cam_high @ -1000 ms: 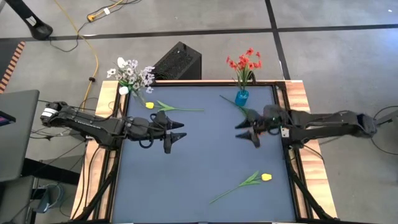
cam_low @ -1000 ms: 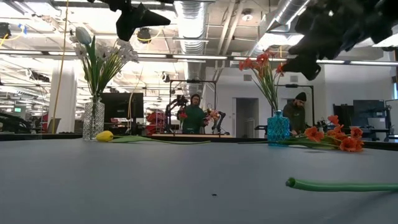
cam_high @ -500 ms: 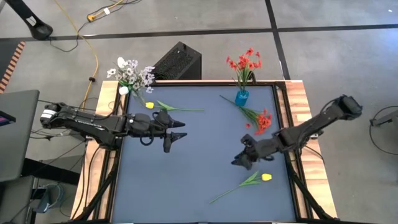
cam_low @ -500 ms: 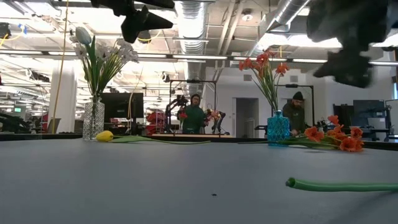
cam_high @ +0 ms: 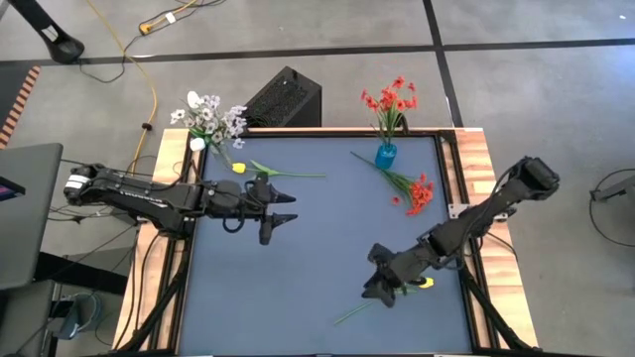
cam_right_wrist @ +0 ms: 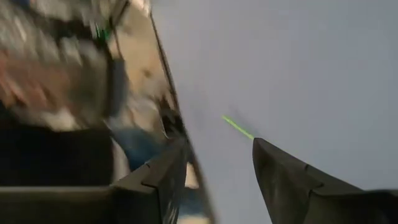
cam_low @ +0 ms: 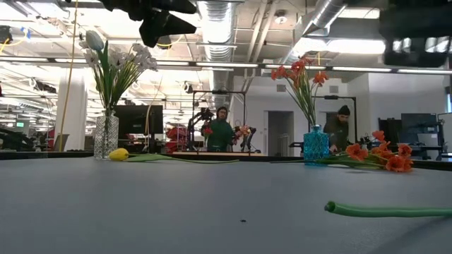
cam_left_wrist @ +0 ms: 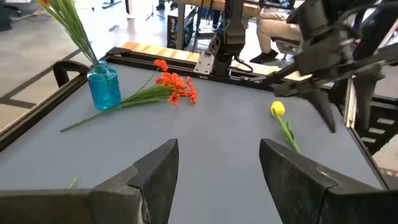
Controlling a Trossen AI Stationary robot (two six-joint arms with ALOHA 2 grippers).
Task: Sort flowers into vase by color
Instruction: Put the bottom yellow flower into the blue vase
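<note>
Now my right gripper [cam_high: 378, 289] hangs over the yellow flower [cam_high: 397, 290] near the table's front, fingers apart, gripping nothing. My left gripper [cam_high: 281, 210] waits spread wide and empty.

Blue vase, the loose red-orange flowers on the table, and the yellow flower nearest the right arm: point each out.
blue vase [cam_high: 385, 155], high view, on its glass body.
red-orange flowers [cam_high: 419, 191], high view, on the blooms.
yellow flower [cam_left_wrist: 277, 109], left wrist view, on the yellow bloom.
</note>
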